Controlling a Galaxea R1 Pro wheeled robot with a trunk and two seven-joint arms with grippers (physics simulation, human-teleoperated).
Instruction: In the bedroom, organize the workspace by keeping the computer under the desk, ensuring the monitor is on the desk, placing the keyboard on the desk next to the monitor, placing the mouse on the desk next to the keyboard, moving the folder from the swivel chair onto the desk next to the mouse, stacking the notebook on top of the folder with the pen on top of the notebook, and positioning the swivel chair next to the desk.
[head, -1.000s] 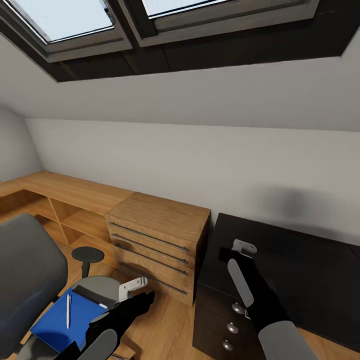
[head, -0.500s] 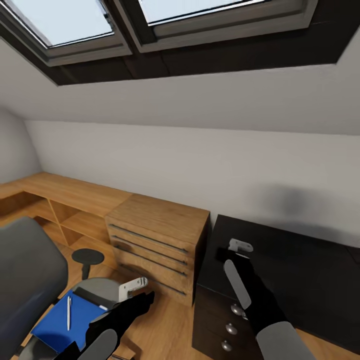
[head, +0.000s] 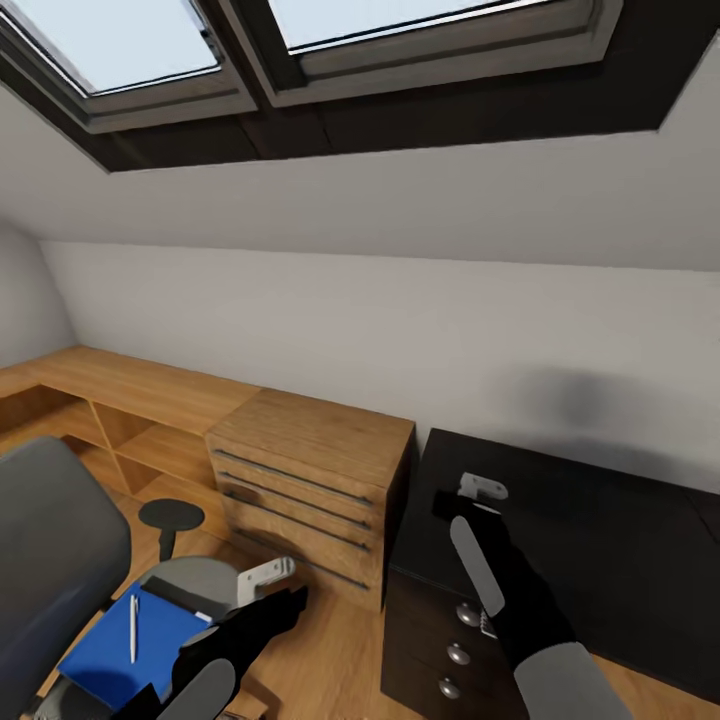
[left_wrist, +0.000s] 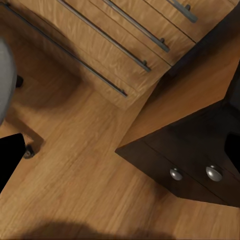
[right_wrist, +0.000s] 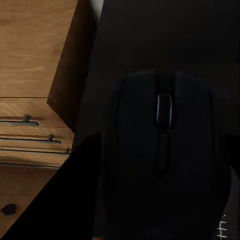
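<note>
The swivel chair (head: 50, 560) stands at the lower left of the head view. On its grey seat lies the blue folder (head: 110, 650), with the white pen (head: 133, 628) on it and the dark notebook (head: 185, 597) along its far edge. My left gripper (head: 268, 580) hovers just right of the seat, open and empty; its fingers (left_wrist: 11, 157) stand wide apart over the floor. My right gripper (head: 482, 490) hangs above the near left corner of the black desk (head: 600, 530), shut on the dark mouse (right_wrist: 162, 150), which looms close in the right wrist view.
A light-wood drawer chest (head: 310, 480) stands between chair and desk, with a narrow floor gap beside the desk's black drawer unit (head: 468, 613). Low wooden shelving (head: 120, 400) runs along the left wall. The sloped ceiling with skylights (head: 130, 50) is overhead.
The whole head view has drifted slightly, so the camera moved. Relative to the desk and chair, both arms hold about the same pose.
</note>
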